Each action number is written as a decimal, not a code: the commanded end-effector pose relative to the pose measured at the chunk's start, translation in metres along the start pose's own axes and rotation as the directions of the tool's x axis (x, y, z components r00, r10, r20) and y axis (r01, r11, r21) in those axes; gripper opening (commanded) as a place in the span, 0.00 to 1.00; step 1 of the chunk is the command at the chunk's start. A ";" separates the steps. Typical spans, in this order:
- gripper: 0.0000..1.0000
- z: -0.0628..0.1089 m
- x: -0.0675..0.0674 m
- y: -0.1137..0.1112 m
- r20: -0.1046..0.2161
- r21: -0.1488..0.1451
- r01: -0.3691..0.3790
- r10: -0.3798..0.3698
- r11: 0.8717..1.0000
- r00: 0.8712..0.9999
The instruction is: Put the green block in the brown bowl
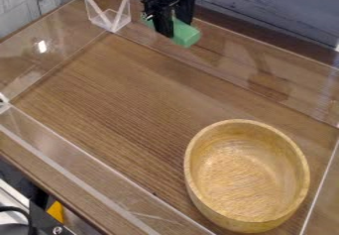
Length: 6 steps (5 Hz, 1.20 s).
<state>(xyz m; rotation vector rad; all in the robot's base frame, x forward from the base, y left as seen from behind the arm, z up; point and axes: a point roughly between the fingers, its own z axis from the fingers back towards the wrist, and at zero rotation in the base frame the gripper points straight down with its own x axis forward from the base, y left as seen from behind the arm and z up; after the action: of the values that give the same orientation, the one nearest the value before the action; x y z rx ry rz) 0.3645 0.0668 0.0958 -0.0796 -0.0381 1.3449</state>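
Observation:
The green block (187, 34), small and bright green, is at the far end of the wooden table, top centre of the camera view. My black gripper (172, 26) points down over it, its fingers shut on the block's sides and covering part of it. Whether the block rests on the table or hangs just above it I cannot tell. The brown bowl (191, 176), round, shallow, of light tan wood, stands empty at the near right corner, far from the gripper.
Low clear plastic walls (79, 179) run round the wooden tabletop (119, 100). A small clear plastic stand (106, 13) sits just left of the gripper at the back. A grey plank wall rises behind.

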 end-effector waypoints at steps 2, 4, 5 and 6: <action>0.00 0.038 -0.018 -0.003 0.042 -0.070 0.064 -0.062 0.995 0.997; 0.00 0.050 -0.061 0.019 0.036 -0.043 0.196 -0.194 0.980 0.980; 0.00 0.056 -0.088 0.033 0.031 -0.022 0.294 -0.294 0.955 0.955; 0.00 0.060 -0.114 0.045 0.028 -0.005 0.393 -0.392 0.920 0.919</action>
<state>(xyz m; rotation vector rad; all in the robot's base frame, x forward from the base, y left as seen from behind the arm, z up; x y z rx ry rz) 0.2892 -0.0328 0.1407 -0.0343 -0.0328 0.9462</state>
